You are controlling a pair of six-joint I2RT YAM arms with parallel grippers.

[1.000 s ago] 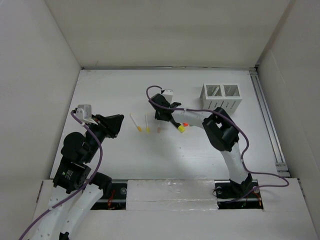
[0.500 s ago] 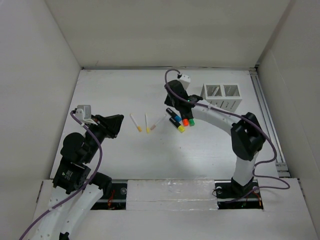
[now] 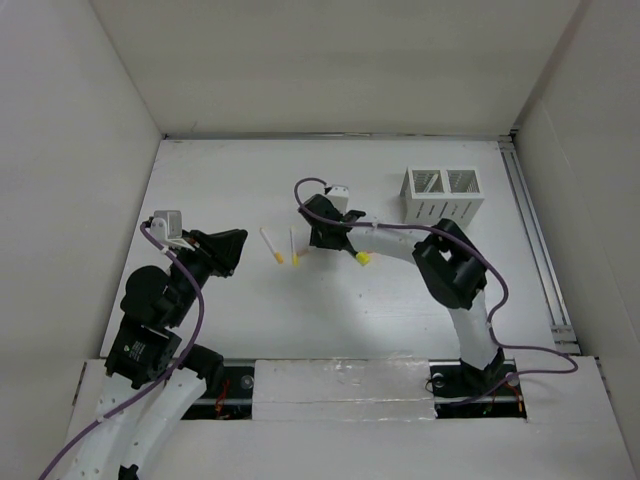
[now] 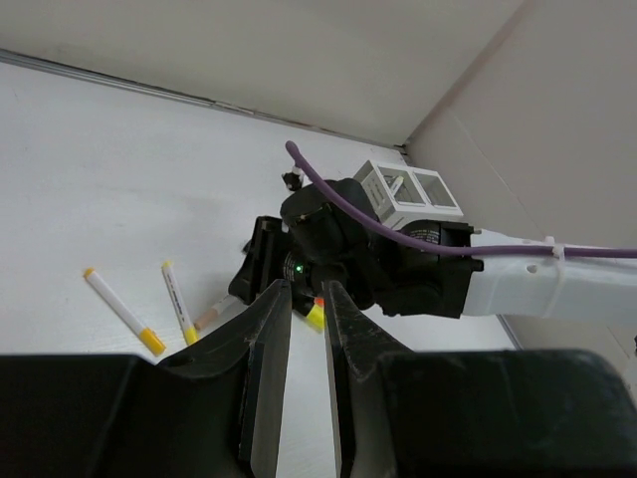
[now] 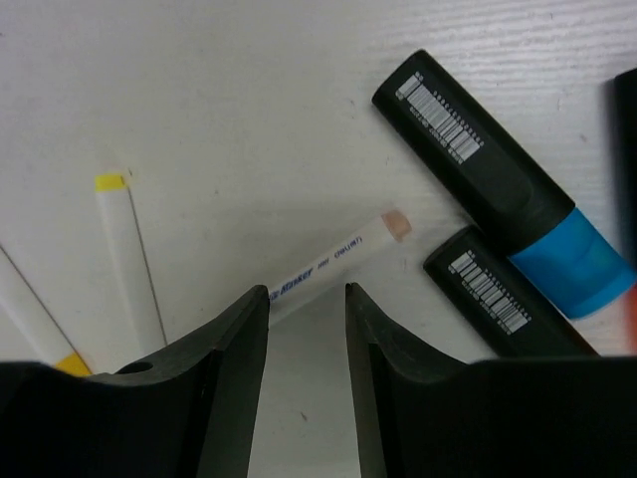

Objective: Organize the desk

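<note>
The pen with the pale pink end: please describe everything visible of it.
The pen is a thin white stick, seemingly plastic, with a pale pink end and small blue print. It lies flat and slanted on the desk, pink end near a blue-capped black marker, seemingly not touching. Its other end passes under the open right pincer, which does not grip it.

Right arm (image 3: 400,243) low, jaws apart (apparently)
</note>
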